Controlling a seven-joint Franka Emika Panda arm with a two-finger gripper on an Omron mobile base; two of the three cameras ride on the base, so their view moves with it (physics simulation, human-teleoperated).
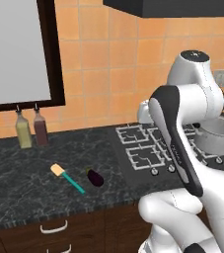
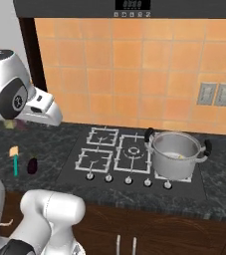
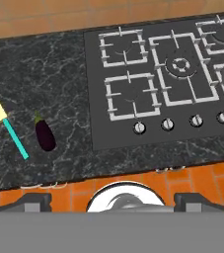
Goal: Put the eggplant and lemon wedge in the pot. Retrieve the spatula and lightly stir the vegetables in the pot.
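Observation:
The eggplant (image 3: pixel 45 135) lies on the dark counter left of the stove, also seen from the base cameras (image 1: pixel 94 177) (image 2: pixel 32 166). The teal-handled spatula (image 3: pixel 9 129) (image 1: pixel 66 178) (image 2: pixel 15 159) lies just left of it, a small gap between them. The steel pot (image 2: pixel 175 154) (image 1: pixel 217 136) stands on the stove's right burner. A small yellow piece (image 2: pixel 180 156) inside it looks like the lemon wedge. My gripper (image 3: pixel 113 201) hangs high above the counter's front edge, open and empty, its fingertips (image 3: pixel 34 201) wide apart.
The black stove (image 3: pixel 168 79) has five grates and a row of knobs along its front. Two bottles (image 1: pixel 23 129) (image 1: pixel 40 127) stand at the back wall under a window. Drawers run below the counter edge. My own arm hides part of the stove in the left base view.

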